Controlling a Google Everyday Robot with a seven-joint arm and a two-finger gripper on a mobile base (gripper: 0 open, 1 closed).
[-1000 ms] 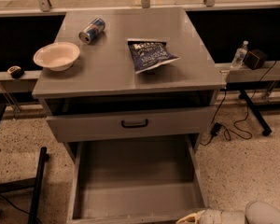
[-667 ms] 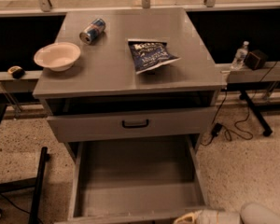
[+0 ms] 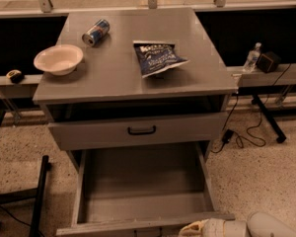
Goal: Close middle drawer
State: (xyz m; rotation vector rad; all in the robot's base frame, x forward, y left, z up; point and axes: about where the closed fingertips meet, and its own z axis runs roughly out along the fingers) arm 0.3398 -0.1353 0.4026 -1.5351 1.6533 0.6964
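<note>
The middle drawer is pulled far out of the grey cabinet. It is a deep, empty grey box, and its low front panel lies along the bottom edge of the view. My gripper shows at the bottom right as cream fingertips on a white arm. It sits right at the right end of that front panel. The drawer above, with a black bar handle, stands slightly out from the cabinet.
On the cabinet top are a white bowl, a tipped can and a blue chip bag. A water bottle and a black box sit on a shelf at right. Cables lie on the floor at right, and a black stand leg at left.
My gripper has edged slightly left along the drawer's front panel. The drawer has slid slightly in, and the things on top have not moved.
</note>
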